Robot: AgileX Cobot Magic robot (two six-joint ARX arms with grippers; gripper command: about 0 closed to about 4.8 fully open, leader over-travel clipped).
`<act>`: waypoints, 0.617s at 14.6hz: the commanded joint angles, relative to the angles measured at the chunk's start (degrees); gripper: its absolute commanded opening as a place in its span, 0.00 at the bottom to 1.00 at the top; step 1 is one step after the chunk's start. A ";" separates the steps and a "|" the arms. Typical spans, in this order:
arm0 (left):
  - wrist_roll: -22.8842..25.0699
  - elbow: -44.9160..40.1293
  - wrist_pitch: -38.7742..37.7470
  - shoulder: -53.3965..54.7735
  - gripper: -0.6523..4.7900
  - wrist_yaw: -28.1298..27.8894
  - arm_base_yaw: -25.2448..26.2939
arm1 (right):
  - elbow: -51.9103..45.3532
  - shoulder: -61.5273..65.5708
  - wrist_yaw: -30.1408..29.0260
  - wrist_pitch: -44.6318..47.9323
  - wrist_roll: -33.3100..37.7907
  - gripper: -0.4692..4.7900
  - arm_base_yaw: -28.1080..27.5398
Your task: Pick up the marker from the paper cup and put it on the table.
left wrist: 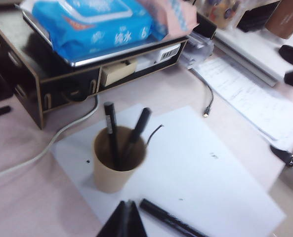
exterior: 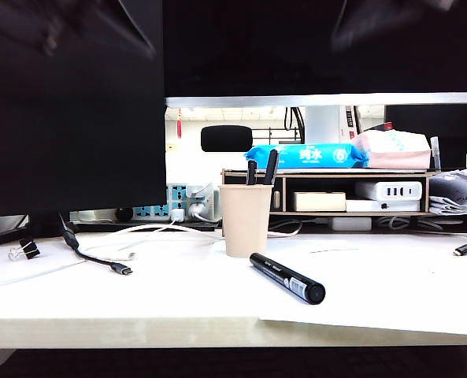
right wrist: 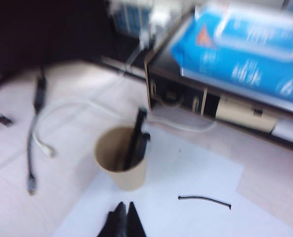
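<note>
My left gripper [left wrist: 126,221] shows in its wrist view as two flat black fingers, matte and smooth, tapering to thin tips that meet in a narrow wedge. My right gripper [right wrist: 123,219] looks much the same in its own wrist view: two black fingers with slightly rounded tips pressed together, blurred at the edges. I can make out no screws, cables or markings on either. In the exterior view only dark, blurred shapes of my arms show along the upper edge.

Right pincer [right wrist: 123,210] (shut, empty) above paper cup [right wrist: 122,163].
</note>
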 commanded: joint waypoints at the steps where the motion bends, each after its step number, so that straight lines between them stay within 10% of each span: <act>1: 0.92 -1.40 -1.68 -6.21 0.11 -0.94 -0.55 | 0.20 -5.16 -1.18 -3.08 0.26 0.08 0.07; 9: -0.37 -6.27 -8.44 -27.47 0.11 -9.01 -0.59 | -1.18 -20.50 -3.08 -8.17 3.10 0.08 0.07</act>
